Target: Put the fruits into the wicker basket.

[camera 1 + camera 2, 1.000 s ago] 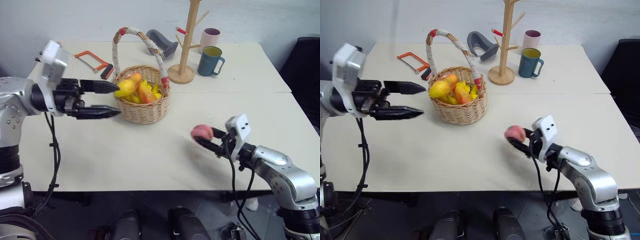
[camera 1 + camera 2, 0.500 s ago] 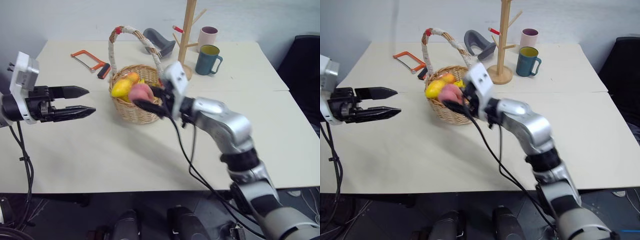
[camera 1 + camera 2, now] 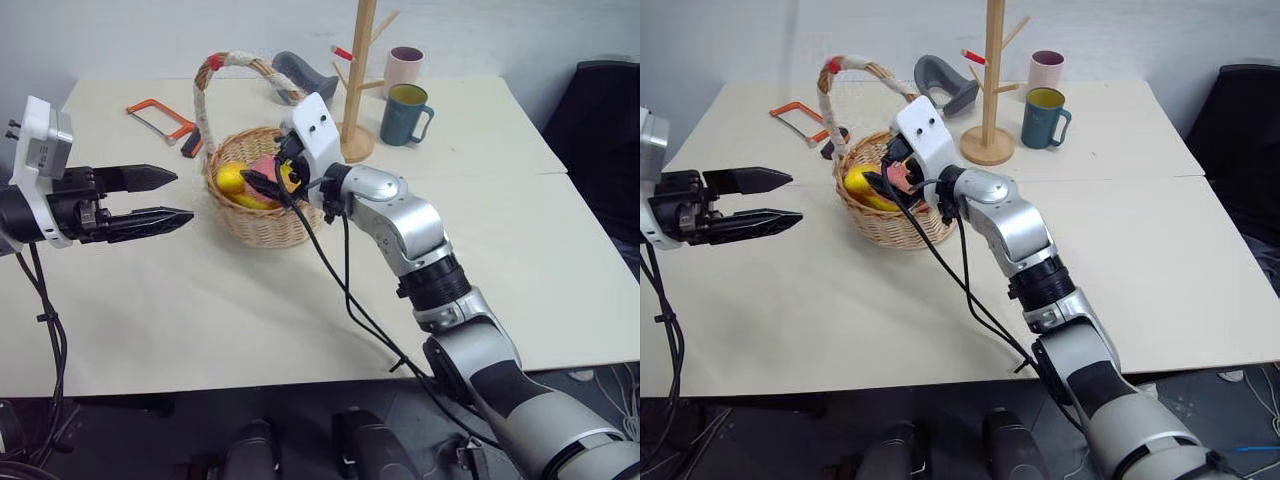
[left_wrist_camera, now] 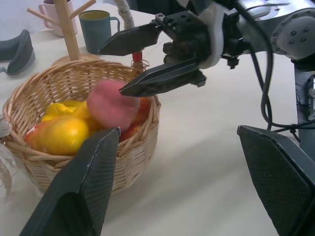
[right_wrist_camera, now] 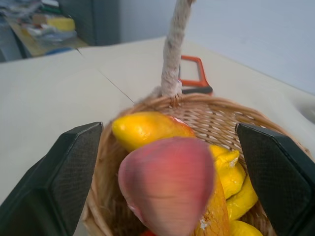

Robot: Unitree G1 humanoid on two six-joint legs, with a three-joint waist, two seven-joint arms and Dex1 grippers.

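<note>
We see the right gripper (image 4: 147, 61) reaching over the rim of the wicker basket (image 3: 262, 222). Its two black fingers (image 4: 162, 78) are spread wide apart and hold nothing. The pink peach (image 4: 112, 104) sits just below the lower finger, inside the basket. From the right wrist view the peach is between the two fingers, and neither one is pressing on it. It looks a bit blurry.

The yellow mango (image 4: 61, 133) lies in the basket too, just beside the peach and on the far side from the right gripper. Some small yellow pieces (image 5: 231, 177) lie next to it.

The left gripper (image 3: 150, 197) hangs over the table (image 3: 230, 310), off to the side of the basket and apart from it. Its fingers are open, and it holds nothing. Its tips point at the basket.
</note>
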